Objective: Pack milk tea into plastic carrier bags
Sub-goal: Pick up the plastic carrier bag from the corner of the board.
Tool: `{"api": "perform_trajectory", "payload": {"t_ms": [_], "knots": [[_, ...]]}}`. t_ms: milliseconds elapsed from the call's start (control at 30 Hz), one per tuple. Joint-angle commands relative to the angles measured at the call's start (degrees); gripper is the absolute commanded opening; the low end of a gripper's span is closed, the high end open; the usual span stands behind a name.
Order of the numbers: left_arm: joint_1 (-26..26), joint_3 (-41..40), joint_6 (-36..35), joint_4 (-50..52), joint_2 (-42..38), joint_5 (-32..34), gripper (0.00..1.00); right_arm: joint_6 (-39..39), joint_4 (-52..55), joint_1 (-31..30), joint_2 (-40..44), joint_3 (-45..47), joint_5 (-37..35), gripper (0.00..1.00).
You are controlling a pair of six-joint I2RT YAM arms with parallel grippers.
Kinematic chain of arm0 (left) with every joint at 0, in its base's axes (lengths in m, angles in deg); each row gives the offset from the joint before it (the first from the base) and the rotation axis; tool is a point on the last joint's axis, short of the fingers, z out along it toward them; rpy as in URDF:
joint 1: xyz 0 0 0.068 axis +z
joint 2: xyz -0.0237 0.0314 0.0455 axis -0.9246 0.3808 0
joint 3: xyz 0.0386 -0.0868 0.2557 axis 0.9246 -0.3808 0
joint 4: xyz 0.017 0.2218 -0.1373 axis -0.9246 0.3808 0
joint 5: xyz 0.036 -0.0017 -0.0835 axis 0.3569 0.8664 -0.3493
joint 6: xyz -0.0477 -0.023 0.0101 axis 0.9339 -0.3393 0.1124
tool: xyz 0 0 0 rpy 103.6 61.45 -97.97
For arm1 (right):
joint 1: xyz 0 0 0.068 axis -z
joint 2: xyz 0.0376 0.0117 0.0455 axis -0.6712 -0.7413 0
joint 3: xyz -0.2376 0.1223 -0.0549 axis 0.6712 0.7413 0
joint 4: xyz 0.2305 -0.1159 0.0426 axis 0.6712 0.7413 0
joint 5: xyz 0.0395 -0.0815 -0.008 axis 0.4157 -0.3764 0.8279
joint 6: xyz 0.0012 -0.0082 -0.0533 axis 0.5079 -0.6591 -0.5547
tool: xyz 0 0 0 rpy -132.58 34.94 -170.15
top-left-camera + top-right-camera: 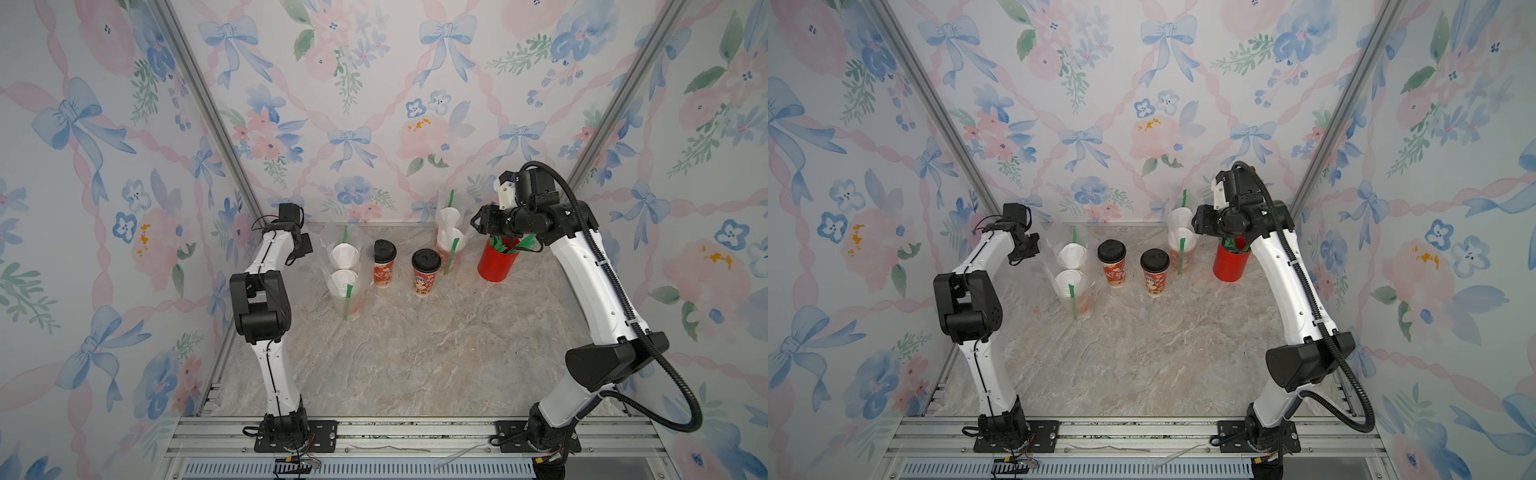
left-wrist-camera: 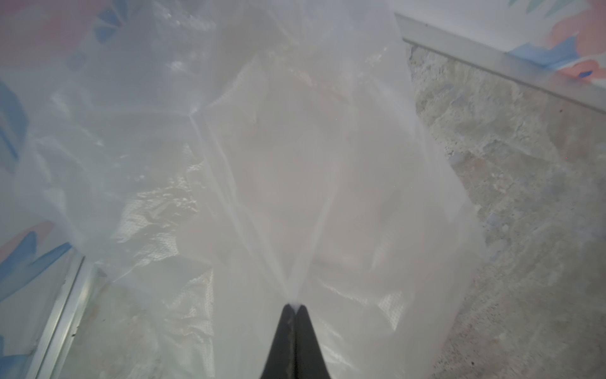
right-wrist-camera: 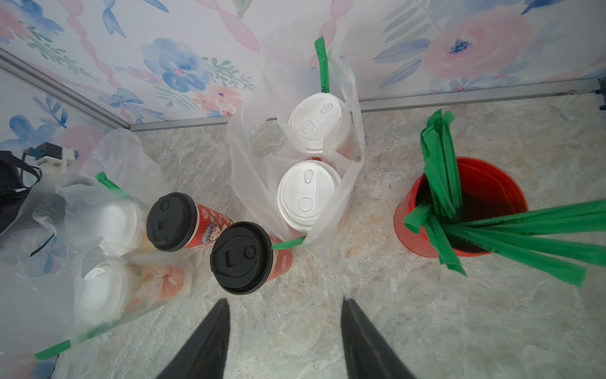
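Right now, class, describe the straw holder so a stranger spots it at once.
Over the stone table, find the right gripper near the back. A red cup stands nearby, beside a plastic bag of two white-lidded cups. It alone is plain, lidless, full of green straws.

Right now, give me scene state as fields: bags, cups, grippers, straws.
left bag: two white-lid cups inside
right bag: two more white-lid cups inside
table: two black-lid cups loose, between the bags
left gripper: shut on the left bag's clear film
right gripper: open, empty
red cup: green straws
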Motion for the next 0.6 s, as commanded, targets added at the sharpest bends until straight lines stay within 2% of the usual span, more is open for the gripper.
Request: {"api": "perform_trajectory", "payload": {"t_ms": [0,233,567], "knots": [[1.4,-1.9,1.9,0.6,-6.6,-1.4,0.00,-0.5,-0.1,-2.1,2.3,0.8,-1.3,0.56],[2.8,-1.5,5.9,0.4,-18.6,-9.0,0.00,0.3,-3.4,-6.7,6.2,4.0,-2.8,0.56],[2.3,-0.8,16.0,-5.3,-33.1,-24.9,0.00,5.0,-28.2,-18.2,16.9,21.3,-2.2,0.58]]}}
